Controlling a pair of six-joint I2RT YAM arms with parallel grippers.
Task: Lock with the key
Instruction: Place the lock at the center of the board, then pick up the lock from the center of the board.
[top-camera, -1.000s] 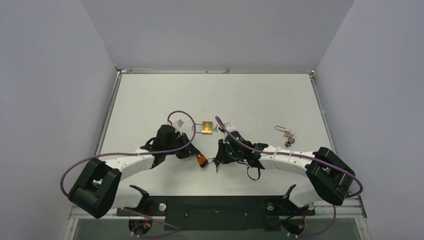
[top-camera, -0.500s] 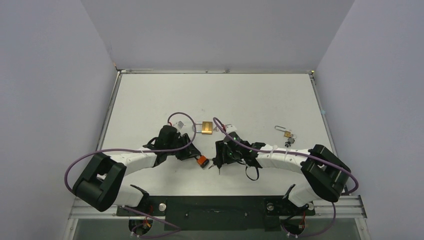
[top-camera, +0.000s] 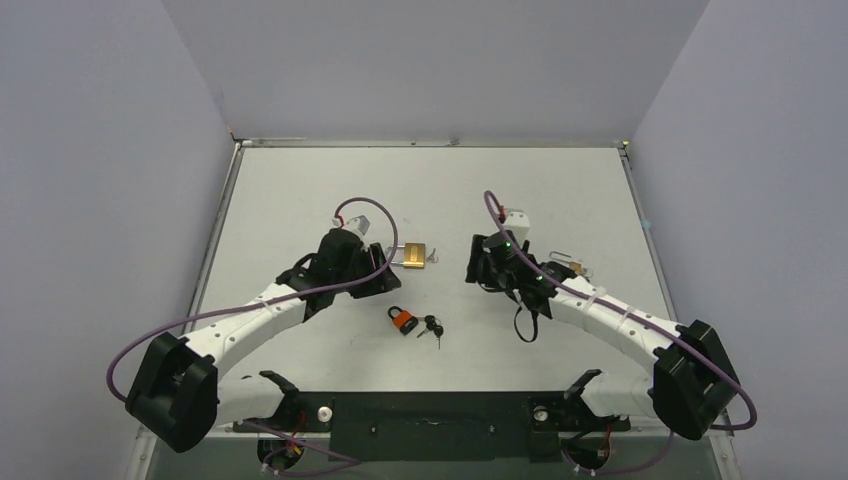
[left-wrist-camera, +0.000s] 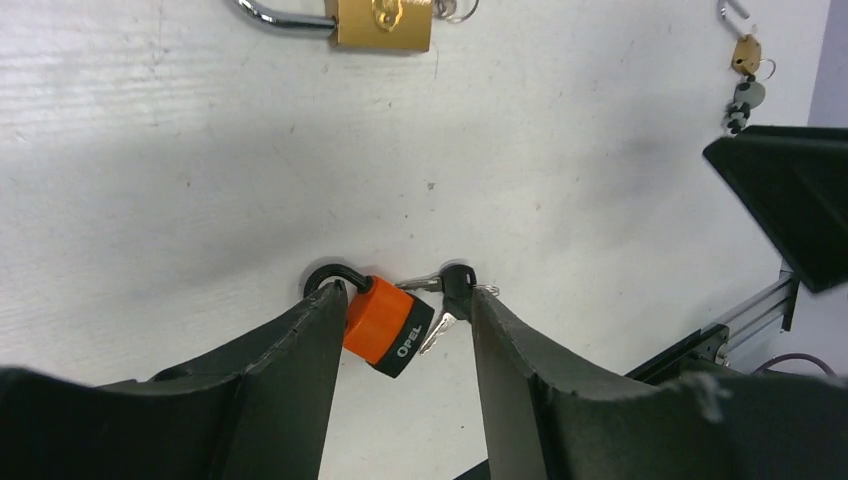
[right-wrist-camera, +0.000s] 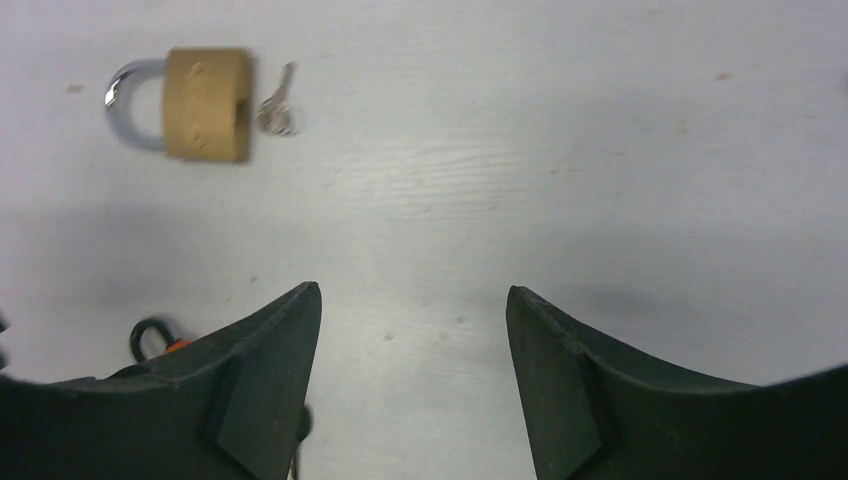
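Left tool (left-wrist-camera: 404, 296), right tool (right-wrist-camera: 412, 291) withdrawn, orange padlock (left-wrist-camera: 388, 322) lying clear

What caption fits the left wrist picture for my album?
Open left pincer framing an orange padlock and keys, a brass padlock beyond.

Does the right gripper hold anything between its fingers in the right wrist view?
No, the right gripper has its fingers apart, with only bare table between them.

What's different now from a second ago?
Both tools opened and pulled away: the left tool let go of the orange padlock, the right tool of the keys. Both lie on the table. The brass padlock stayed put.
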